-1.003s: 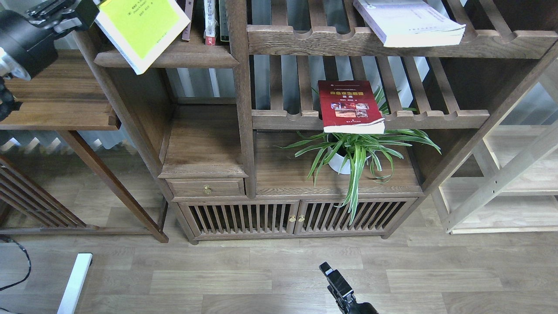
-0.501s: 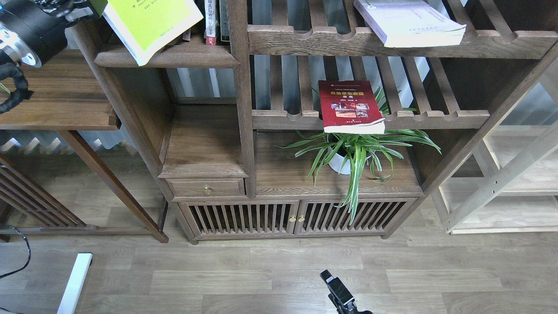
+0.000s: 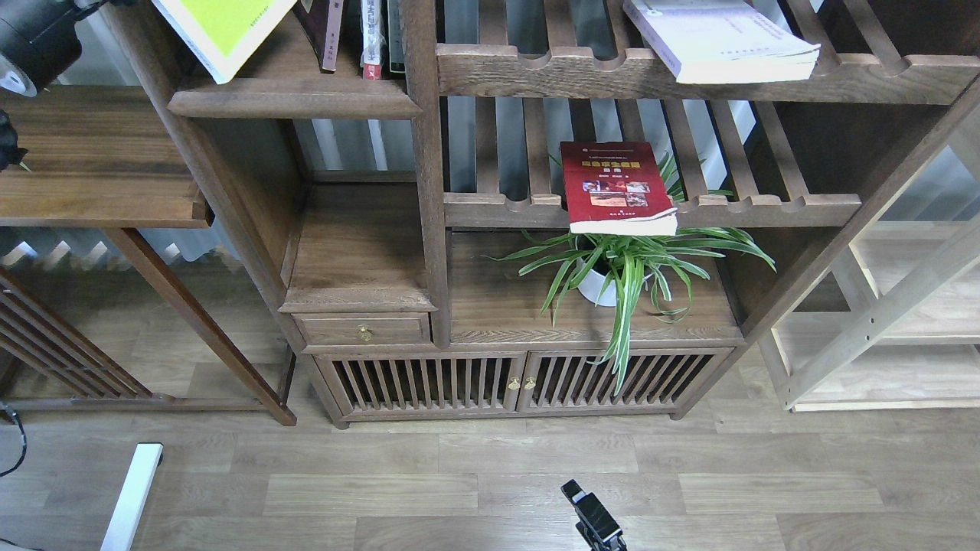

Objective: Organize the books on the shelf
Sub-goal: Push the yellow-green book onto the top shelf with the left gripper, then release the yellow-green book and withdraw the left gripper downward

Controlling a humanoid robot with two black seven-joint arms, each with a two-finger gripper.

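Note:
A yellow-green book (image 3: 222, 30) hangs tilted at the top left, above the left end of the dark solid shelf (image 3: 295, 99). It hangs off the end of my left arm (image 3: 34, 38). The left gripper (image 3: 126, 3) is nearly cut off by the top edge at the book's upper left corner. Several thin books (image 3: 369, 38) stand upright at the shelf's right end. A dark red book (image 3: 616, 187) lies flat on the middle slatted rack and overhangs its front rail. A thick white book (image 3: 720, 38) lies on the upper slatted rack. My right gripper (image 3: 589, 509) shows small and dark at the bottom edge.
A potted spider plant (image 3: 624, 264) stands under the red book. An upright post (image 3: 425, 153) divides the bookcase. A side table (image 3: 92, 164) stands at the left, a light wooden frame (image 3: 880, 321) at the right, and a white bar (image 3: 130, 493) lies on the floor.
My left arm has carried the yellow-green book up and to the left, away from the standing books and partly out of frame. The right gripper has sunk lower at the bottom edge.

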